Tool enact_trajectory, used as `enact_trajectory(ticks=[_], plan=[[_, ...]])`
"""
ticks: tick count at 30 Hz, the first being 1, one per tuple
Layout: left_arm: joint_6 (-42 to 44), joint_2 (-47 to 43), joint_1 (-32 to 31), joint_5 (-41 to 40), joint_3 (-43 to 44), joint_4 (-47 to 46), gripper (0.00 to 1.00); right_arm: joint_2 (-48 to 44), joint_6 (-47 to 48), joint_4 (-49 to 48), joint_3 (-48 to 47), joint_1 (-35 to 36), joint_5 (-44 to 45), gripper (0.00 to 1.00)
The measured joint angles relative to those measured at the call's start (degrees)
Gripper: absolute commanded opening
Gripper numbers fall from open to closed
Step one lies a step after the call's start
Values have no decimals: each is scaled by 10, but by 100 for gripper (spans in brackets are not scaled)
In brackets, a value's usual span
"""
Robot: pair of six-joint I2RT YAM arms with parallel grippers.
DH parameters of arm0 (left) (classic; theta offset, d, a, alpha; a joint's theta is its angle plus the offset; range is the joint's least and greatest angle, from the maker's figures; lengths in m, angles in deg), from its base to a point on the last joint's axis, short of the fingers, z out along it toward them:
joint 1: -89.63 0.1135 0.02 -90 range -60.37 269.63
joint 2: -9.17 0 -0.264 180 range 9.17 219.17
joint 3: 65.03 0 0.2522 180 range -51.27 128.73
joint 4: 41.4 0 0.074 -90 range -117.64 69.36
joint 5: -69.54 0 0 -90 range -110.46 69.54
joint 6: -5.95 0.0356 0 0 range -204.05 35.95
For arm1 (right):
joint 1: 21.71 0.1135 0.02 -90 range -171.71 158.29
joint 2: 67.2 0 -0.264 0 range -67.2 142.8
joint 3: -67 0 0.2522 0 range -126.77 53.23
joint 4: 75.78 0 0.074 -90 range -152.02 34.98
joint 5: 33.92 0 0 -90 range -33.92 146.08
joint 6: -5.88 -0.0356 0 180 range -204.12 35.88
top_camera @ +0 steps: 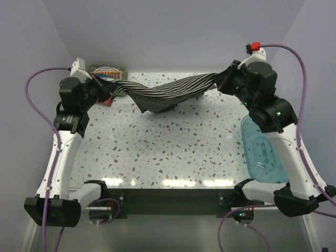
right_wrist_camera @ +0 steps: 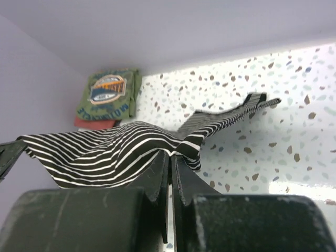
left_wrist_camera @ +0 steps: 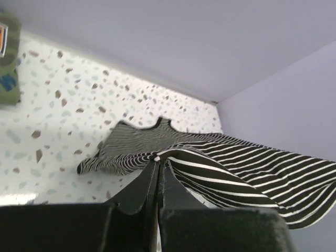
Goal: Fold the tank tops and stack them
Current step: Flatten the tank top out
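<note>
The black-and-white striped tank top [top_camera: 165, 93] hangs stretched between my two grippers above the back of the table, its lower part sagging onto the surface. My left gripper [top_camera: 116, 87] is shut on its left edge [left_wrist_camera: 156, 156]. My right gripper [top_camera: 220, 81] is shut on its right edge [right_wrist_camera: 170, 152]. The folded olive green tank top [top_camera: 107, 71] with a printed graphic lies at the back left corner, also in the right wrist view [right_wrist_camera: 107, 94], on top of a folded red one [right_wrist_camera: 94, 123]. The mustard one is not visible.
A translucent blue plastic basket [top_camera: 262, 152] sits at the table's right edge beside the right arm. The speckled white table [top_camera: 168, 152] is walled by pale lilac panels at the back and sides.
</note>
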Motion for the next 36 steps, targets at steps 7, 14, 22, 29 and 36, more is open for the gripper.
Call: enact_trajectory(ticks=[7,14,22,29,36], plan=[[-31,-36,0,19,113,1,0,-33,15,70,-99,0,22,0],[-70,45,0,40,172,-52,0,38,34,70,-166,-22,27,0],[-131,384,0,106,370,-205,0,313,51,3,-322,-89,-41,0],[-165,563,6,159,696,-217,0,397,60,-2,-454,-95,-68,0],[-154,318,40,188,433,-303,0,175,59,-73,-216,-96,-69,0]])
